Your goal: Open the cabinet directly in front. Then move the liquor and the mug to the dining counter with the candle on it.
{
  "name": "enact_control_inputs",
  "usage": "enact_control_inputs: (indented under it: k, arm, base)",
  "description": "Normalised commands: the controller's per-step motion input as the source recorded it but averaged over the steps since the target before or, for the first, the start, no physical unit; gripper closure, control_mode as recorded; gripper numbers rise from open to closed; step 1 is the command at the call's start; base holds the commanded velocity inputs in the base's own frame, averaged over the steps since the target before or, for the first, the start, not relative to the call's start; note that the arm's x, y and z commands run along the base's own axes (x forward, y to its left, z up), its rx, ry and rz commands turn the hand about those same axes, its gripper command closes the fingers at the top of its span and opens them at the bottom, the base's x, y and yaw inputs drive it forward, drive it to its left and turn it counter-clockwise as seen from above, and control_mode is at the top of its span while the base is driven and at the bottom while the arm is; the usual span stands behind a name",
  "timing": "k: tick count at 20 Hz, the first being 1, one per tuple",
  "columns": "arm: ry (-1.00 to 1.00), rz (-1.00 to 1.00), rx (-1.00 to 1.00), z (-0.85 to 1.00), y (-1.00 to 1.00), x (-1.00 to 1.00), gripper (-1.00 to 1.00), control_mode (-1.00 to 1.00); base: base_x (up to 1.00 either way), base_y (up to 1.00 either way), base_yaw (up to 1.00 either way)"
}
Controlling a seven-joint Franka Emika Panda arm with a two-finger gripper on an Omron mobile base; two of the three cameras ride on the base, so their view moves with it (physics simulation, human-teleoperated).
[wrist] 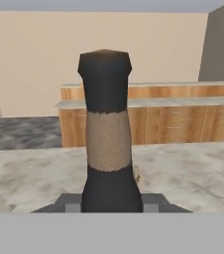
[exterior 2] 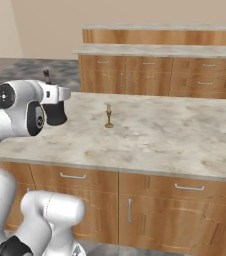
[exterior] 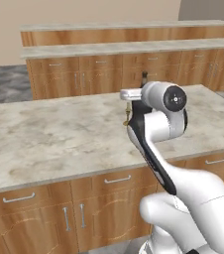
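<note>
My gripper (wrist: pixel 109 203) is shut on the liquor (wrist: pixel 107 134), a near-black bottle with a brownish band on its neck, held upright. From the right base view the liquor (exterior 2: pixel 56 114) hangs under the hand (exterior 2: pixel 55 94) over the near left corner of the dining counter (exterior 2: pixel 160 135). In the left base view the bottle's top (exterior: pixel 144 77) shows above the hand and its dark body below it. The candle (exterior 2: pixel 109 116) stands in its brass stick on the marble top, a little beyond and to the right of the bottle. It peeks out beside the arm (exterior: pixel 127 117) and behind the bottle (wrist: pixel 136 173). The mug and the cabinet are out of view.
Two long wood-fronted wall counters (exterior: pixel 109 72) (exterior 2: pixel 175 75) run along the back, across a strip of grey floor (exterior: pixel 5 82). Drawer and door fronts with silver handles (exterior: pixel 74 198) face me under the dining counter's near edge.
</note>
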Motion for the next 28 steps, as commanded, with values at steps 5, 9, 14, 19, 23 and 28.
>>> enact_control_inputs:
  k: [5, 9, 14, 19, 23, 28]
  arm:
    - [0.04, 0.03, -0.01, -0.24, 0.00, 0.47, 1.00, -1.00]
    - [0.00, 0.00, 0.00, -0.06, 0.00, 0.32, 1.00, -1.00]
    - [0.04, 0.00, 0.00, -0.32, 0.00, 0.11, 1.00, -1.00]
    - [0.08, 0.00, 0.00, -0.42, 0.00, 0.18, 1.00, -1.00]
    - [0.07, 0.00, 0.00, -0.36, 0.00, 0.34, 1.00, -1.00]
    - [0.04, 0.00, 0.00, -0.36, 0.00, 0.52, 1.00, -1.00]
  base:
    - [0.00, 0.00, 0.00]
    - [0.00, 0.00, 0.00]
    - [0.00, 0.00, 0.00]
    - [0.00, 0.00, 0.00]
    - [0.00, 0.00, 0.00]
    - [0.00, 0.00, 0.00]
